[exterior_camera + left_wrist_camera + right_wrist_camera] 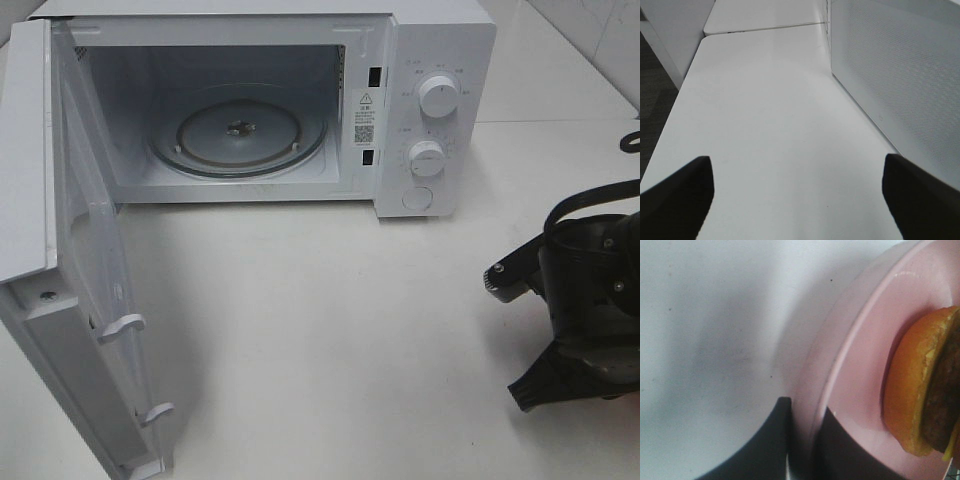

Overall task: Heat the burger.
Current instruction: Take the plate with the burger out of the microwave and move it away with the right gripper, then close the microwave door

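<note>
White worktop [330,330] under a white microwave [430,100] with its door [70,300] swung open, my left fingers [675,195] spread wide beside its wall, my right fingers [775,440] pinching the pink plate [860,365] rim, burger [925,390] lying on that plate.

The burger [920,390] and pink plate [860,355] run off the right wrist picture's edge, and the plate rim hides the right tool [802,440] tips. The left tool [795,200] shows only two dark finger ends — the rest is cropped.
</note>
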Available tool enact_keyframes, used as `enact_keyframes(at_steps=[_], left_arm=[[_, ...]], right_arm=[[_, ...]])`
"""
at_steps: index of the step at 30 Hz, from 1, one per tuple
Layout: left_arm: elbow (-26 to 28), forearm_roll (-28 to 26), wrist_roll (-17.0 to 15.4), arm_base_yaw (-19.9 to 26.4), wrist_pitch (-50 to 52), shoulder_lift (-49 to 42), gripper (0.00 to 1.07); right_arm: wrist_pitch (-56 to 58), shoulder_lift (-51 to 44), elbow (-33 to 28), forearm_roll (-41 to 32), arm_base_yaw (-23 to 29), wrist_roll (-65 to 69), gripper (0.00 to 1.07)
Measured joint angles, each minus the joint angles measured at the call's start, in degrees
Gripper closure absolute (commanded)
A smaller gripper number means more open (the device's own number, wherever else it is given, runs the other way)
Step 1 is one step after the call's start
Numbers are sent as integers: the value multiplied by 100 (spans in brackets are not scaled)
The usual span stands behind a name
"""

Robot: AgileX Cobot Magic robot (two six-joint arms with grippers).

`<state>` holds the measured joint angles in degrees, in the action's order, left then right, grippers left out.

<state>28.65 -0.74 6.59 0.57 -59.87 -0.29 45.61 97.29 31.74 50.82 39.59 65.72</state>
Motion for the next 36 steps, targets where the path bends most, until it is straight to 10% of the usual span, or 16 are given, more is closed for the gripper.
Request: enact_keyframes(at_steps=[11, 24, 36], left_arm=[[0, 0, 0, 0, 0, 0, 22], [0, 0, 0, 0, 0, 0, 22], [0, 0, 0, 0, 0, 0, 22]], right_arm=[[-327, 424, 11, 332, -286, 206, 88], [-773, 258, 11, 304, -298, 80, 45], [-1003, -1719, 0, -1713, -298, -2246, 31]])
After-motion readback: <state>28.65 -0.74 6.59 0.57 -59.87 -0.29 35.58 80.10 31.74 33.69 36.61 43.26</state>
